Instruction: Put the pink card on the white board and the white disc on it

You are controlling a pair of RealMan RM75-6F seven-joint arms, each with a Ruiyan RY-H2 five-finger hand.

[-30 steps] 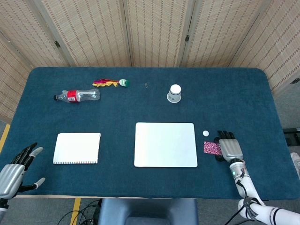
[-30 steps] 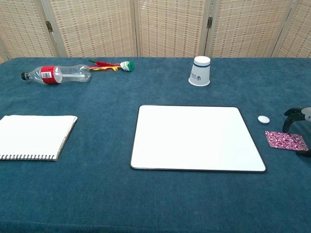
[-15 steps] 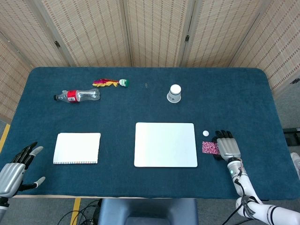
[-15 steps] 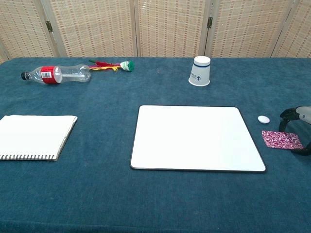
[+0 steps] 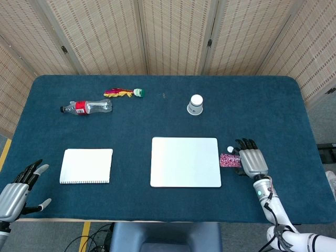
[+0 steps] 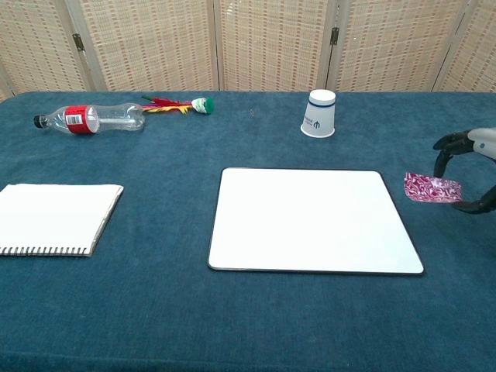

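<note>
Right hand (image 5: 251, 160) pinching the pink card (image 5: 227, 160) just right of the white board (image 5: 185, 161), white disc (image 5: 230, 149) beside the card, left hand (image 5: 16, 192) spread, holding nothing

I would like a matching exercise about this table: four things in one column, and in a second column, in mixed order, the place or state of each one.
Things:
1. pink card
2. plastic bottle
3. paper cup
4. notebook

Places or states:
A. standing upside down, behind the white board
B. held by the right hand, beside the board's right edge
C. lying flat, left of the board
D. lying on its side at the far left, near the feather toy

Pairs: 1-B, 2-D, 3-A, 4-C
</note>
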